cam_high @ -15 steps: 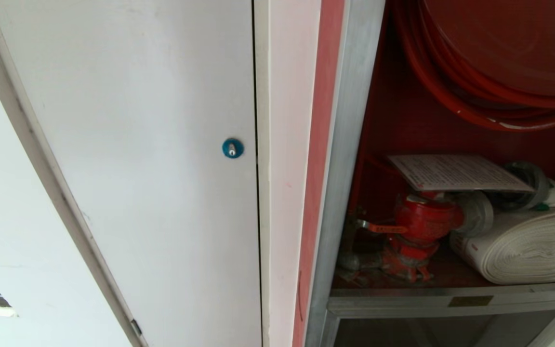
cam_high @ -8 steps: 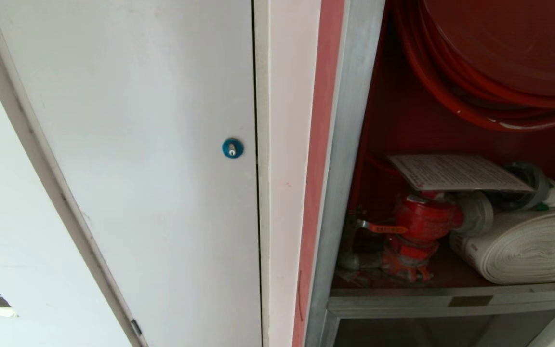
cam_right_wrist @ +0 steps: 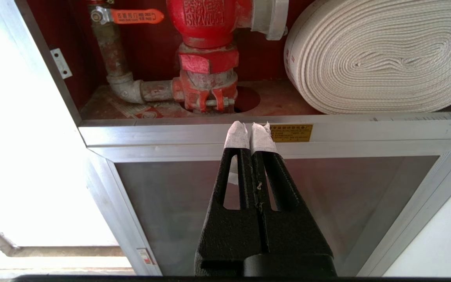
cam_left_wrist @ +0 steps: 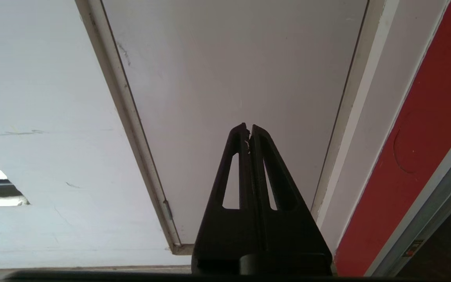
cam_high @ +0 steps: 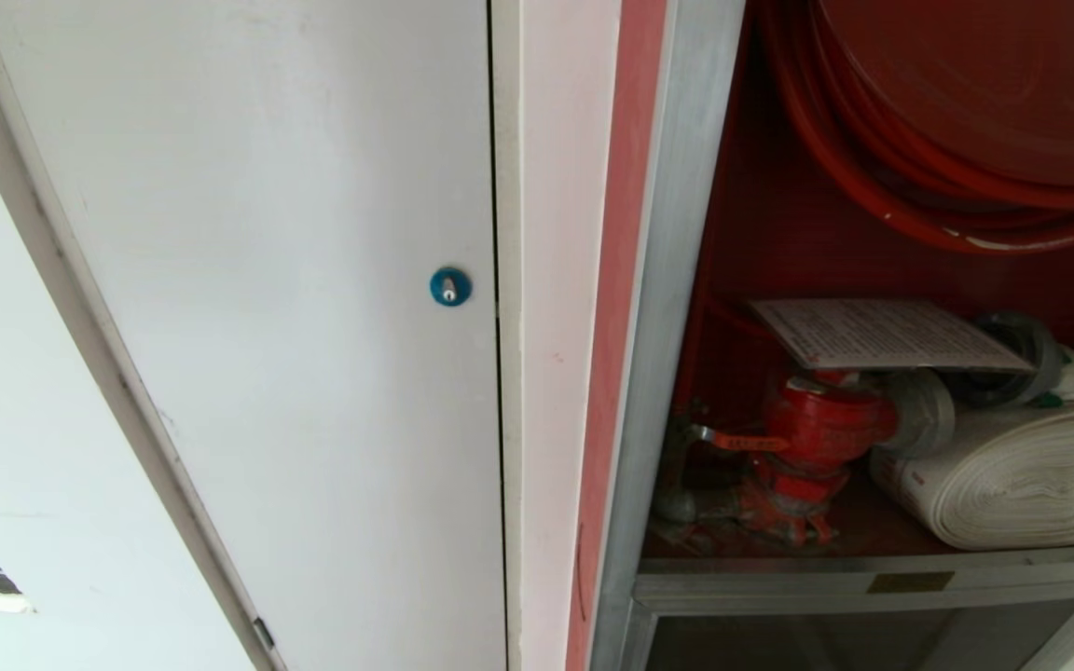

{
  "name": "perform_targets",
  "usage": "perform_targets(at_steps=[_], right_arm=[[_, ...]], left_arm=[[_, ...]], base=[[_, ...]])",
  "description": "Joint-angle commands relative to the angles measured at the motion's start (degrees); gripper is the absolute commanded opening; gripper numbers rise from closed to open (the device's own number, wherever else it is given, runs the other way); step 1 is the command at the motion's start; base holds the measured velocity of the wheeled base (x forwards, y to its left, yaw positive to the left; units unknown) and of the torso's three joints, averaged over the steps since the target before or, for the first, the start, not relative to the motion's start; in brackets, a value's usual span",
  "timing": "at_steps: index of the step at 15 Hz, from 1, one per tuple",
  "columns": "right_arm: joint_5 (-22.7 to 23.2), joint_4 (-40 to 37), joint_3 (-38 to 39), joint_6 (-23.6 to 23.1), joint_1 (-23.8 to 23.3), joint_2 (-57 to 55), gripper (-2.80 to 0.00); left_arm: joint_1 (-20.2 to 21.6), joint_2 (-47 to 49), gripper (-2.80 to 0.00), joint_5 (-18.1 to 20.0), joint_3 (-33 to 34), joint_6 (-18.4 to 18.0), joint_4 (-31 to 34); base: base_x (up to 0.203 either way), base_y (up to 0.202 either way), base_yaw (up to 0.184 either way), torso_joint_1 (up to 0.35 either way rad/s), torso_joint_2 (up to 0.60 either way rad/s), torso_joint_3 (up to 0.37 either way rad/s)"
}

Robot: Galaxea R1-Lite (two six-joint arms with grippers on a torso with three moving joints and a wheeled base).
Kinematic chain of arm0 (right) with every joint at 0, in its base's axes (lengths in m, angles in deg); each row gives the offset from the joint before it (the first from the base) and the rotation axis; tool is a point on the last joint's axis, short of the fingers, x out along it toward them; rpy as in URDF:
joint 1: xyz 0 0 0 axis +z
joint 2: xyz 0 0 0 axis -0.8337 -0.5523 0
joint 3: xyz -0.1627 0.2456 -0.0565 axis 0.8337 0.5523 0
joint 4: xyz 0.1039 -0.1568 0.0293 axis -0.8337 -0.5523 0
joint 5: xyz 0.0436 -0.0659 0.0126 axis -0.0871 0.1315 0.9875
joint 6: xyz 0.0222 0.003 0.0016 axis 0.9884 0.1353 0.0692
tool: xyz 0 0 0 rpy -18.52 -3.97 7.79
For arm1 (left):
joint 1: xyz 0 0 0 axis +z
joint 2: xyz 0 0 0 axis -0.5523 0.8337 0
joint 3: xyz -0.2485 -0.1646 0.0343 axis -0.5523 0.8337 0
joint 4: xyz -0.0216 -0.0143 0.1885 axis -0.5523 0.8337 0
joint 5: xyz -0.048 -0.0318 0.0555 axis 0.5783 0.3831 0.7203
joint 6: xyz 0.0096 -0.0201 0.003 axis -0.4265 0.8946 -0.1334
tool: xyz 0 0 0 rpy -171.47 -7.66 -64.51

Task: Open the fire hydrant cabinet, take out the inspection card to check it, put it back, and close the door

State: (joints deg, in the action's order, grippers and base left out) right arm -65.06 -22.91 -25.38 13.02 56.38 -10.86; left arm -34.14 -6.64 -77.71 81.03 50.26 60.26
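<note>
The fire hydrant cabinet (cam_high: 677, 280) stands open, and its silver frame edge runs down beside a red strip (cam_high: 612, 373) of wall. Inside, the inspection card (cam_high: 882, 334) lies flat on top of the red valve (cam_high: 821, 433). The white rolled hose (cam_high: 1022, 475) lies just beside the valve, and the red hose reel (cam_high: 956, 121) hangs above the card. There is open room in front of the valve and the card, with nothing in the way. The cabinet's big glass door cannot be seen in any view.

On the other side of the red strip from the valve is a plain white panel door (cam_high: 295, 280) with a small blue lock (cam_high: 450, 286).

The head view shows the card, but no arm. The right wrist view shows the valve's lower half and the smaller lower glass panel (cam_right_wrist: 327, 188) under it, but not the card. There the right tool (cam_right_wrist: 251, 125) has its white-taped tips pressed together with nothing between them, in front of the silver bar below the valve. The left wrist view shows the white panel door and the red strip; the left tool (cam_left_wrist: 248, 127) is closed too and holds nothing.
</note>
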Motion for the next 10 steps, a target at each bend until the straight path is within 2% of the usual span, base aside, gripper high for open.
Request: perform_targets(at_steps=[1, 10], right_arm=[[-0.1, 0.0, 0.2, 0.1, 0.0, 0.0, -2.80], [-0.1, 0.0, 0.2, 0.2, 0.0, 0.0, -2.80]], left_arm=[[0.0, 0.1, -2.80, -0.1, 0.7, 0.1, 0.0], [0.0, 0.1, -2.80, -0.2, 0.7, 0.2, 0.0]], base=[[0.000, 0.000, 0.000, 0.000, 0.00, 0.000], [0.000, 0.000, 0.000, 0.000, 0.00, 0.000]])
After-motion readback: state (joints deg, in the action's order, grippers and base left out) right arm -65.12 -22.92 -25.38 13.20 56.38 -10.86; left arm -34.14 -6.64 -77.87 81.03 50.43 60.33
